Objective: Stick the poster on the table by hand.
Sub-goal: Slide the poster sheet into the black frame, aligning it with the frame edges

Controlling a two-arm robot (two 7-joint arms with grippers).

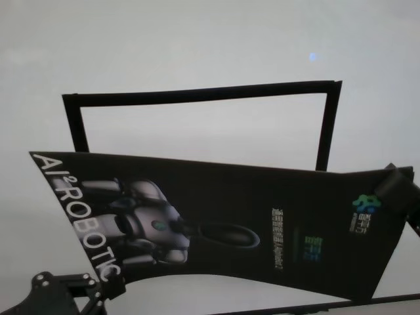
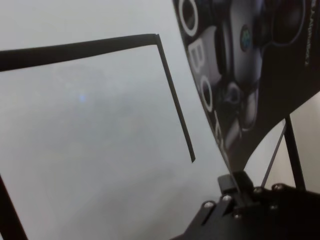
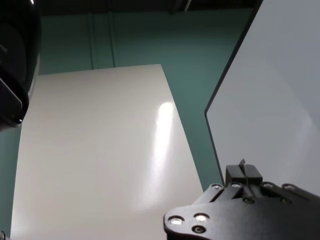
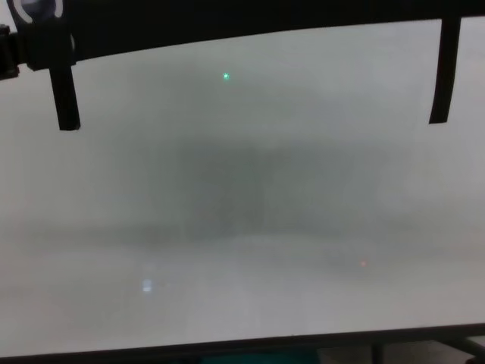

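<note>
My left gripper (image 1: 108, 283): clenched on the poster's near left corner, by the end of the white lettering, above the desk's near edge.
Poster (image 1: 216, 223): held up off the desk between my two grippers, sagging in the middle, printed side toward my head camera, its far edge crossing the side strips of the frame.
Tape frame (image 1: 197, 95): three black strips on the desk (image 1: 197, 39) toward its far edge, open toward me; the poster belongs inside it, by my reading.
My right gripper (image 1: 396, 186): grasping the poster's far right corner, out toward the desk's right edge.
Handling: thin, light, floppy and glossy, so I judge it slippery and easy to crease; corners are the places to hold it, pulled gently taut.
Hidden: my right fingertips are seen only edge-on; the chest view shows little beyond the poster's lower edge (image 4: 250, 19) and two strips; whether the tape is sticky side up I cannot tell.
</note>
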